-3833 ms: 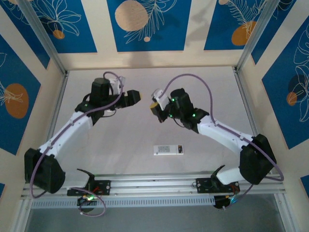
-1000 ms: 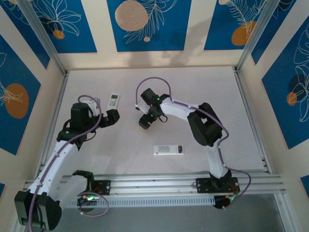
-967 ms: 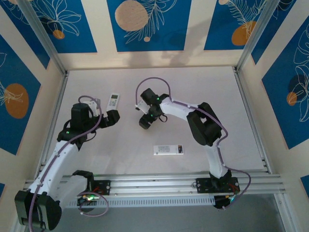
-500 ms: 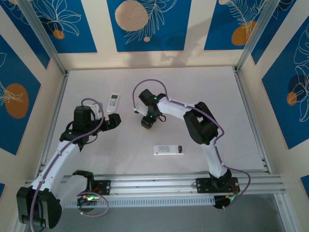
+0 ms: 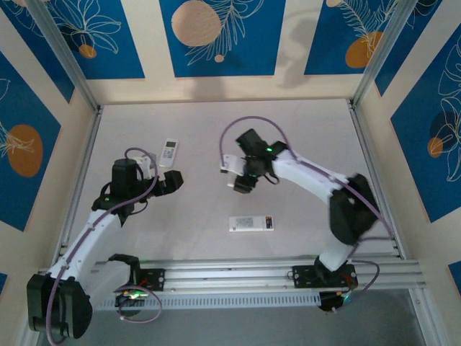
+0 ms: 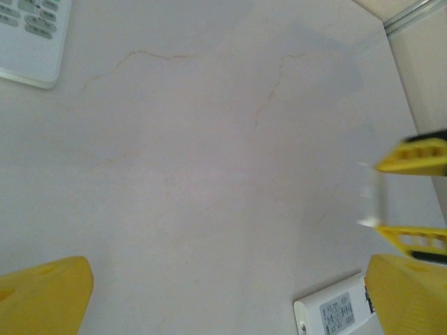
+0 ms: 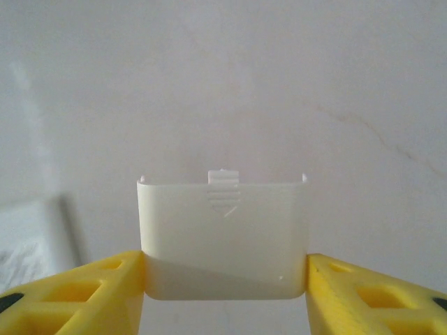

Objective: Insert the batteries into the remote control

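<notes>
A pale, faintly veined table (image 5: 302, 137) sits inside a booth of cream walls hung with blue floral panels (image 5: 223, 36). The remote control (image 5: 251, 223) lies flat near the front middle of the table, long side running left to right. In the left wrist view its printed label faces up. A dark patch (image 5: 269, 223) at its right end is too small to make out.

Behind it and apart from it, the right gripper (image 7: 225, 273) hangs above the table. Its yellow fingers (image 7: 105, 289) pinch a small cream battery cover (image 7: 223, 237) by its two side edges. The cover stands upright between them, its latch tab and embossed arrow at the top edge. In the left wrist view the same two yellow fingers show at the right edge with a blurred white sliver between them.

To the left, the left gripper (image 6: 228, 272) hangs low over bare tabletop with its jaws spread wide and nothing between them. The remote control's left end lies farther to the right and nearer the front.

A second remote (image 5: 170, 150), keypad up, lies farther back on the left, just beyond the left gripper and well apart from the first.
</notes>
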Tool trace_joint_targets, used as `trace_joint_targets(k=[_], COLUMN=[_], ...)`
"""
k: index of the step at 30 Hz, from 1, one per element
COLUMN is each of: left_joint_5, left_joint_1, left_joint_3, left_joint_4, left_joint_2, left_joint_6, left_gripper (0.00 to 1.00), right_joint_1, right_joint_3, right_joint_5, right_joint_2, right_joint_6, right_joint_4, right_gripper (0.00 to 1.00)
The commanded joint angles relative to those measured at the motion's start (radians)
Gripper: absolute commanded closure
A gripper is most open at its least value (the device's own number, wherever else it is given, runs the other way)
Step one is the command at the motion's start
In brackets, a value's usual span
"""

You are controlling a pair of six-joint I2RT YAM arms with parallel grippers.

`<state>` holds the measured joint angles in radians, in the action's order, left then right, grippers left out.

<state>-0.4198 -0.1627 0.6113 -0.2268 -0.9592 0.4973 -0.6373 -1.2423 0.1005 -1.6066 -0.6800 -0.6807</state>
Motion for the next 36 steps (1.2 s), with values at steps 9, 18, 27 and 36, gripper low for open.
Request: trace_joint_targets(k=[9, 18, 27, 36], left_joint_5=[-0.084, -0.086, -0.088, -0.09], left_joint_1=[0.0, -0.003, -0.003, -0.003], left_joint_3=[-0.022, -0.031, -0.028, -0.026], left_joint_4=[0.099, 0.095, 0.095, 0.103], left_joint_2=[0.006, 0.008, 0.005, 0.001], left_joint_6=[0.028, 0.025, 0.025, 0.029], left_gripper=[0.0, 0.0, 0.0, 0.0], right_joint_1=[0.073, 0.036, 0.02, 0.016], right_joint_3=[0.407, 0.448, 0.464, 0.527], right_joint_5=[0.042, 0.031, 0.05, 0.067], right_joint_2=[0.301, 0.234, 0.213, 0.271], right_joint_6=[-0.288, -0.27, -0.263, -0.259], right_joint_4=[-0.15, -0.058, -0.047, -0.056], right_gripper=[0.43, 0.42, 0.42, 0.41])
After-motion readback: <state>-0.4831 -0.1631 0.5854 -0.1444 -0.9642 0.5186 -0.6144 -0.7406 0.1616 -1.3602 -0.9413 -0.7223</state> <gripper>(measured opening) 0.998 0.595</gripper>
